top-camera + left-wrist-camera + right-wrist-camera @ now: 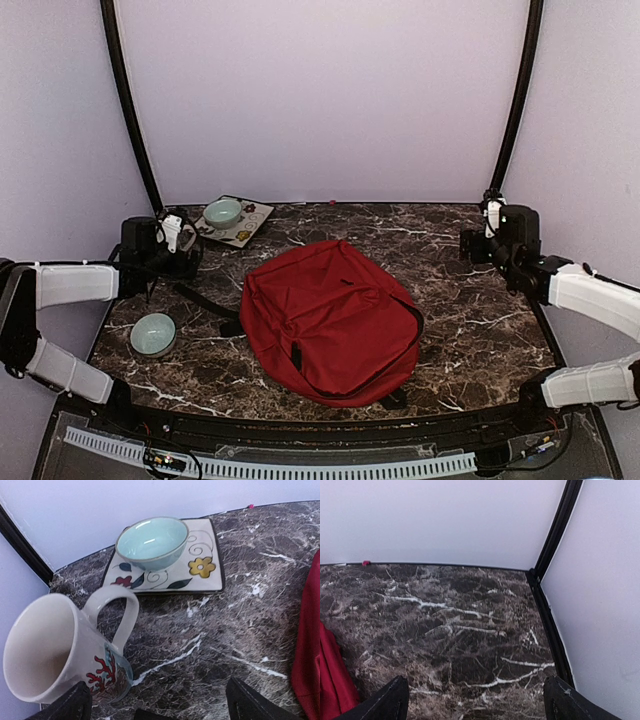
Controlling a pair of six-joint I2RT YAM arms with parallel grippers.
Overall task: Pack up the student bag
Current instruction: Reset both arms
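Note:
The student bag (330, 320), a big red backpack with black straps, lies flat in the middle of the marble table; its edge shows in the left wrist view (307, 645) and the right wrist view (332, 675). My left gripper (172, 243) is at the far left, open wide (160, 707) over bare marble. A white mug (55, 650) with a red coral print is just by its left finger (70, 705), not clamped. My right gripper (490, 238) is open and empty (480, 702) at the far right, apart from the bag.
A light blue bowl (152, 542) sits on a square flowered plate (205, 570) at the back left. A second light blue bowl (153, 335) stands near the left front. A black strap (205, 300) trails left from the bag. Walls and black poles close the sides.

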